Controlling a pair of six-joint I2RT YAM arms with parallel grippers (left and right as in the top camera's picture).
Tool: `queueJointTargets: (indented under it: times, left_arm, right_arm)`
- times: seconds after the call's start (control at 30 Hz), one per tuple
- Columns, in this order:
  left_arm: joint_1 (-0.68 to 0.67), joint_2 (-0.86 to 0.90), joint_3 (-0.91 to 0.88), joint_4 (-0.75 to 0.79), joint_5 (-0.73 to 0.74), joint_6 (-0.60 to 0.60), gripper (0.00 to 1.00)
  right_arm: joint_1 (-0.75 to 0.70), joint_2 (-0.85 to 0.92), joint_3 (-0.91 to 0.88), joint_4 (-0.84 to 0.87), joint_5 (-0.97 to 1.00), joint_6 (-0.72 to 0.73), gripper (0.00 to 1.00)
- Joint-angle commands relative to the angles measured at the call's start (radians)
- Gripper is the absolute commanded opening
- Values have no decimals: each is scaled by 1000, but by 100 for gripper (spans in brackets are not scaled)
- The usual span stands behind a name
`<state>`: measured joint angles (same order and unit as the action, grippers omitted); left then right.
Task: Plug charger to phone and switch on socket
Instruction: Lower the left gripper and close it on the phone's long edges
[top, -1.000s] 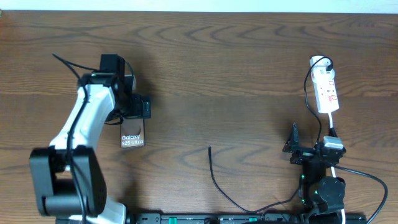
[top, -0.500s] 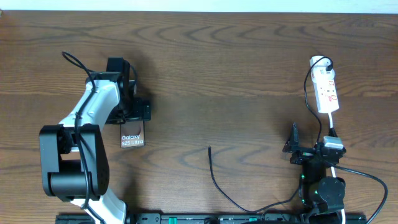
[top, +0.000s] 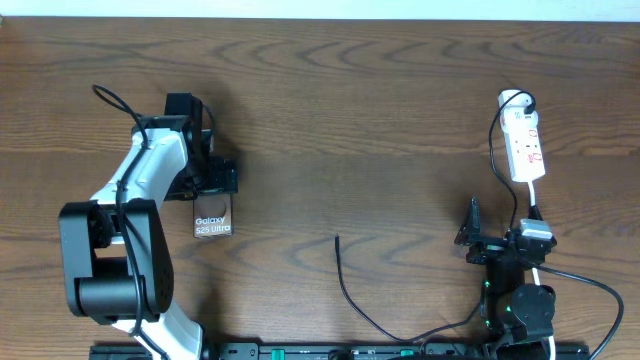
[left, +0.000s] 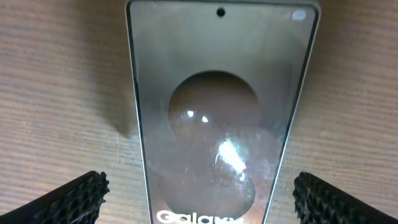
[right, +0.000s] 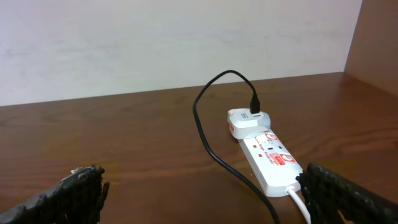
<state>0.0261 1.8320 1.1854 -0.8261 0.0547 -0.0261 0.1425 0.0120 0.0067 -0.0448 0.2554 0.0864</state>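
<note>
Dark wood counter (top: 360, 90), with a pale wall along its far edge. Nearest my side the right arm sits folded. Its end effector (right: 202, 193) is spread wide and holds nothing, the two fingers (right: 62, 196) at the bottom corners of its wrist view, which looks out toward the socket. Just left of that arm the charger (top: 350, 290) curls across the counter, its tip lying free on the wood, well apart from the phone (top: 212, 216) and touched by neither arm. Further out on the left, the phone lies flat and face up, its lettered end toward me. The left end effector (top: 216, 178) hangs over its far half, wide open. In the left wrist view the fingers (left: 68, 199) stand outside the two long edges with bare wood showing on each side, so it straddles the phone without gripping it. I read this as the opening step, lining up to steady the phone, with nothing plugged yet. Next I would close gently on those edges, then send the right arm for the charger tip and bring it to the near short end, where I expect the port. Farthest away, at the right, the socket (top: 526, 148) lies along the counter with a white adapter (right: 249, 121) and black lead plugged in. Its switch I cannot make out.
</note>
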Motion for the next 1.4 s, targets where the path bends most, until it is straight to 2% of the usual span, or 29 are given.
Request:
queueJointTargets:
  times: [0.0, 1.07, 1.37]
  left_arm:
    - [3, 5, -13, -8, 8, -4, 98]
    - [1, 7, -114, 115, 17, 29, 98]
    - [1, 7, -136, 148, 69, 30, 98]
  right_arm:
    - [-5, -5, -1, -5, 4, -13, 99]
    - [-5, -5, -1, -5, 4, -13, 99]
    - [-5, -5, -1, -5, 4, -13, 99]
